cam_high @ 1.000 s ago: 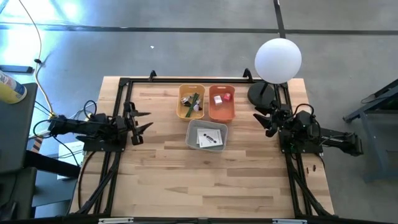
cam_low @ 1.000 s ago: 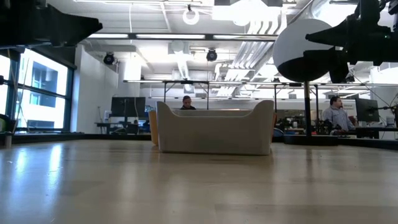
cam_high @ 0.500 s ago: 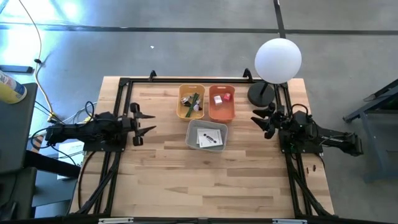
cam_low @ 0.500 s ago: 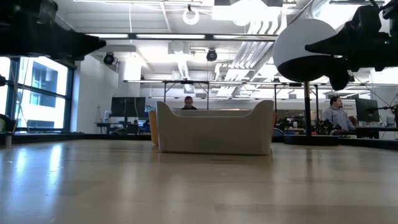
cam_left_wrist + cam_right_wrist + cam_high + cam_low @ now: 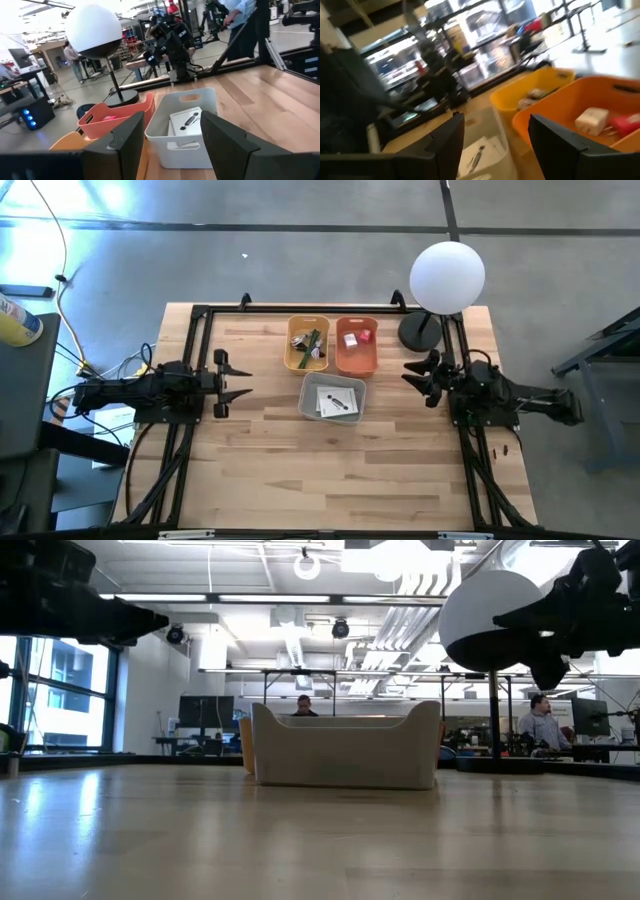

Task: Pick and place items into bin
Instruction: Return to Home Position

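The green-handled tool (image 5: 308, 341) lies 1-to-7 o'clock in the yellow bin (image 5: 289, 346), white packets (image 5: 337, 401) in the gray bin (image 5: 305, 396). We find left gripper (image 5: 243, 381) and right gripper (image 5: 407, 372) released.

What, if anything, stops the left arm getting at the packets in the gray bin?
Probably nothing, so likely yes: the left gripper hangs open left of the gray bin, bare table between them, and the packets lie uncovered in it. The right gripper waits on the bin's other side.

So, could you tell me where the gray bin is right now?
In the high view, the gray bin sits mid-table, just beside the yellow bin and orange bin.
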